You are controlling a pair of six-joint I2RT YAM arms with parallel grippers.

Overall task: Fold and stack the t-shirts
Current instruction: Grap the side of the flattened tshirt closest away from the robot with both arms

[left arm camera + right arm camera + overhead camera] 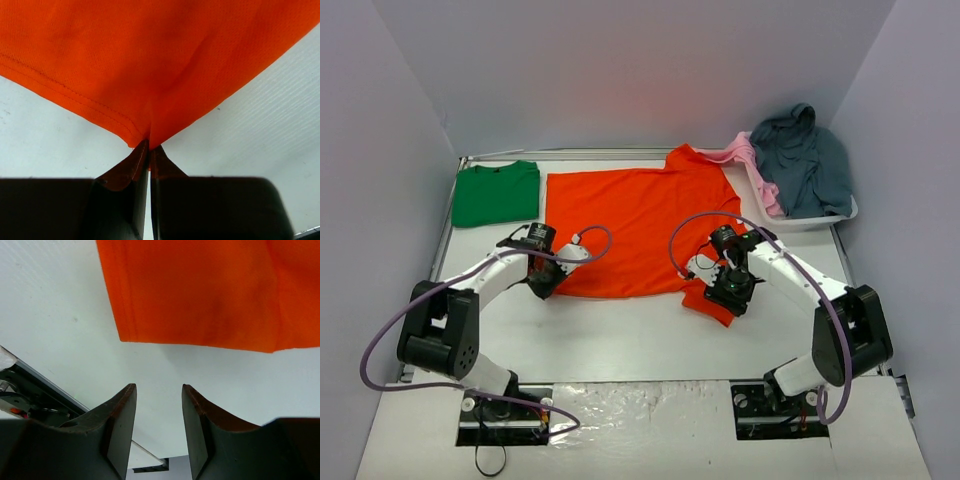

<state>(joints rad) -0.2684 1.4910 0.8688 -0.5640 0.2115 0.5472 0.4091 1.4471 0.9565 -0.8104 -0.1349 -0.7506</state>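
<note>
The orange t-shirt [640, 215] lies spread flat in the middle of the table, one sleeve reaching toward the near right. My left gripper [545, 283] is at its near-left corner. In the left wrist view the left gripper [149, 145] is shut on the hem corner of the orange cloth [150, 60], which is pinched between the tips. My right gripper [730, 298] hovers by the near-right sleeve. In its wrist view the right gripper [158, 386] stands open and empty, the orange sleeve edge [200, 295] just beyond its tips. The green t-shirt [496, 193] lies folded at the back left.
A white bin [820, 218] at the back right holds a grey-blue garment [805, 160] and a pink one [745, 155]. A metal rail [445, 235] runs along the table's left edge. White walls enclose the workspace.
</note>
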